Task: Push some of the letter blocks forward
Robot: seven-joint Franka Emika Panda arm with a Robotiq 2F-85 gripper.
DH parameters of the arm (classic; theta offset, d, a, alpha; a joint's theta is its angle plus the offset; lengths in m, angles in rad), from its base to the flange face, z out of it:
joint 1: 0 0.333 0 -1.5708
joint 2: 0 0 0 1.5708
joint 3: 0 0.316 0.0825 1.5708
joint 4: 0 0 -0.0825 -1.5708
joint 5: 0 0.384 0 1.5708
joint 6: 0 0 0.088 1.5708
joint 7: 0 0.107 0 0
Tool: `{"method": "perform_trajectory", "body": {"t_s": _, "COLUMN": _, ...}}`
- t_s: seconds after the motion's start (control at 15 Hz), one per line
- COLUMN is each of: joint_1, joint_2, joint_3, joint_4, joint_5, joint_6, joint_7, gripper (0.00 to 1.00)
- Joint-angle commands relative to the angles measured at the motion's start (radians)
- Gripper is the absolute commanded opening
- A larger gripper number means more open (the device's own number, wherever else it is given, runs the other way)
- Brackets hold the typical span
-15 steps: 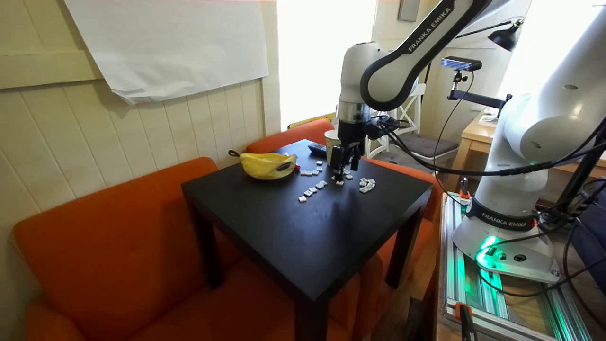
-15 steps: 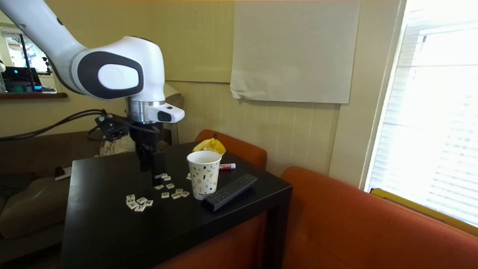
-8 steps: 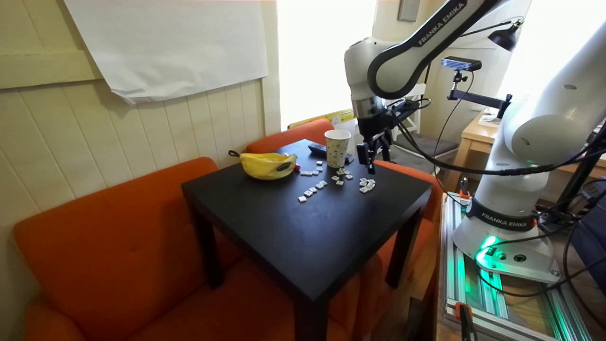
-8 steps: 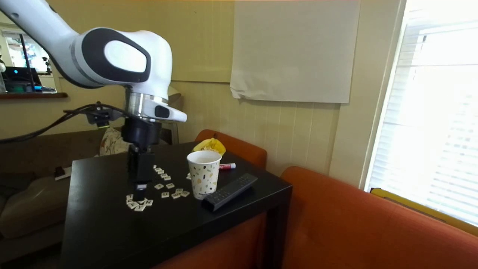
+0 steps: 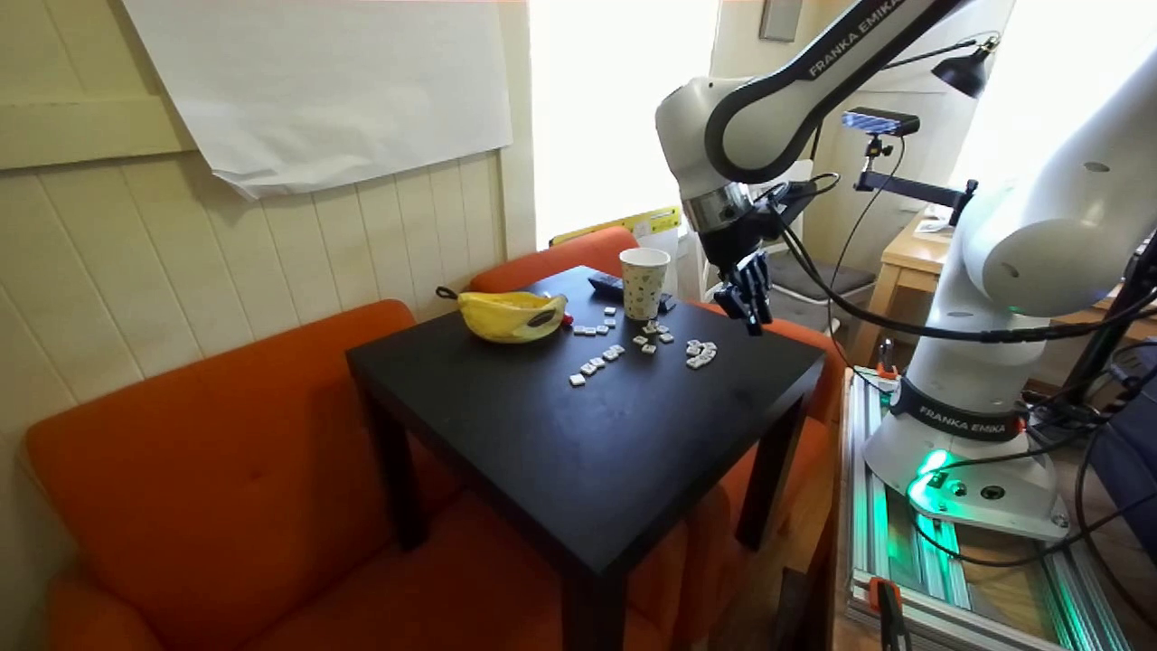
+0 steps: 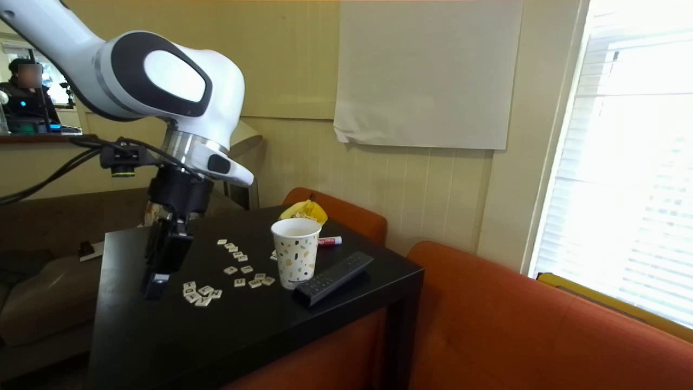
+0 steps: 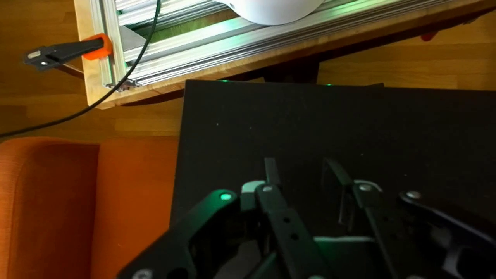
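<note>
Black table (image 5: pixel 578 452), orange sofa (image 5: pixel 226 488) alongside. Letter tiles (image 6: pixel 205 291) spread in loose clusters, some near paper cup (image 6: pixel 296 254). Here's gripper (image 7: pixel 301 166), clear of them, jaws apart, nothing between; height hard to judge. Tiles should be light, stiff, easy sliders: push low against side edges.

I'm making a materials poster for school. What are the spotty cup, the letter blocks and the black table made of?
Spotty cup: probably paper, fairly matte, with printed flecks and a rolled-looking rim.
Letter blocks: maybe plastic or painted wood; pale, flat, with dark letters, but too tiny to judge finish.
Black table: perhaps painted or laminated wood, smooth, softly shiny, no grain visible.
</note>
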Motion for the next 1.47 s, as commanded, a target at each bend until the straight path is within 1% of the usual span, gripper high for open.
{"method": "perform_trajectory", "body": {"t_s": 0.0, "joint_1": 0.03, "joint_2": 0.024, "joint_3": -0.025, "joint_4": 0.001, "joint_5": 0.05, "joint_6": 0.06, "joint_7": -0.061, "gripper": 0.03}}
{"method": "perform_trajectory", "body": {"t_s": 0.07, "joint_1": 0.036, "joint_2": 0.03, "joint_3": -0.031, "joint_4": 0.001, "joint_5": 0.066, "joint_6": 0.086, "joint_7": -0.078, "gripper": 0.0}}
{"method": "perform_trajectory", "body": {"t_s": 0.13, "joint_1": 0.039, "joint_2": 0.043, "joint_3": -0.035, "joint_4": 0.0, "joint_5": 0.078, "joint_6": 0.112, "joint_7": -0.094, "gripper": 0.0}}
{"method": "perform_trajectory", "body": {"t_s": 0.53, "joint_1": 0.039, "joint_2": 0.121, "joint_3": -0.053, "joint_4": -0.001, "joint_5": 0.116, "joint_6": 0.219, "joint_7": -0.155, "gripper": 0.0}}
{"method": "perform_trajectory", "body": {"t_s": 0.93, "joint_1": 0.046, "joint_2": 0.177, "joint_3": -0.058, "joint_4": -0.001, "joint_5": 0.144, "joint_6": 0.301, "joint_7": -0.201, "gripper": 0.0}}
{"method": "perform_trajectory", "body": {"t_s": 1.2, "joint_1": 0.057, "joint_2": 0.172, "joint_3": -0.057, "joint_4": 0.001, "joint_5": 0.163, "joint_6": 0.326, "joint_7": -0.227, "gripper": 0.0}}
{"method": "perform_trajectory", "body": {"t_s": 1.4, "joint_1": 0.075, "joint_2": 0.158, "joint_3": -0.06, "joint_4": 0.002, "joint_5": 0.215, "joint_6": 0.369, "joint_7": -0.263, "gripper": 0.0}}
